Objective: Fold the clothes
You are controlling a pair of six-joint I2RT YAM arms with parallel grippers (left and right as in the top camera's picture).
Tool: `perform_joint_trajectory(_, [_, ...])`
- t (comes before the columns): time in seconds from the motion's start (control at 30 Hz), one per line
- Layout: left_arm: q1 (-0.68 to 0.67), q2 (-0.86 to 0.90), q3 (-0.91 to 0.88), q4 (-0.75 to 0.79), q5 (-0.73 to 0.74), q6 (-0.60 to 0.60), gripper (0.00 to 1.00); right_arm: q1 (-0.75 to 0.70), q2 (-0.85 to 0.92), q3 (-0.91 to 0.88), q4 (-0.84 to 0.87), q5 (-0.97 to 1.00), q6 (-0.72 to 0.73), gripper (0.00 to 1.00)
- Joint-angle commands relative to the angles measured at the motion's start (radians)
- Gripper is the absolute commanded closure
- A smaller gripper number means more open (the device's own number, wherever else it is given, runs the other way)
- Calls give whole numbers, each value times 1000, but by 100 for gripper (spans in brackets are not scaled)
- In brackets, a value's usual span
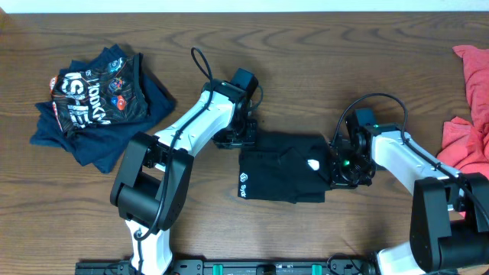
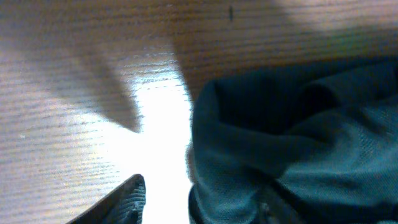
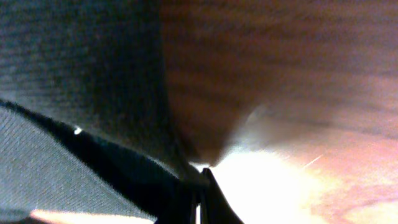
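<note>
While the black T-shirt point(image 1: 283, 169) lies folded in a flat rectangle at the middle of the worktop point(image 1: 321, 69), both arms reach to its edges. The left tool point(image 1: 235, 139) sits at its upper left corner, jaws apart, one finger point(image 2: 127, 200) clear of the cloth with bare wood between. The right tool point(image 1: 340, 164) is closed, pinching the shirt's right edge. A navy and printed pile point(image 1: 92, 103) lies far left, a coral-red garment point(image 1: 470, 114) far right.

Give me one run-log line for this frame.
left gripper: open beside black T-shirt | right gripper: shut on its opposite edge | shirt: partly folded
</note>
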Motion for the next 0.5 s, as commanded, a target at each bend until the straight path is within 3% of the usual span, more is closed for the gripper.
perform_joint_trajectory(0.0, [7, 8, -6, -5, -32, 10, 38, -2, -12, -28, 23, 121, 65, 99])
perform_joint_trajectory(0.1, [7, 8, -6, -1, -32, 10, 33, -2, -12, -54, 41, 173, 103, 99])
perform_joint_trajectory(0.3, [2, 8, -6, -37, 3, -2, 33, -2, -12, -66, 97, 195, 94, 99])
perform_joint_trajectory(0.47, [-15, 8, -6, -163, 33, -147, 34, -3, -12, -65, 270, 227, 82, 98])
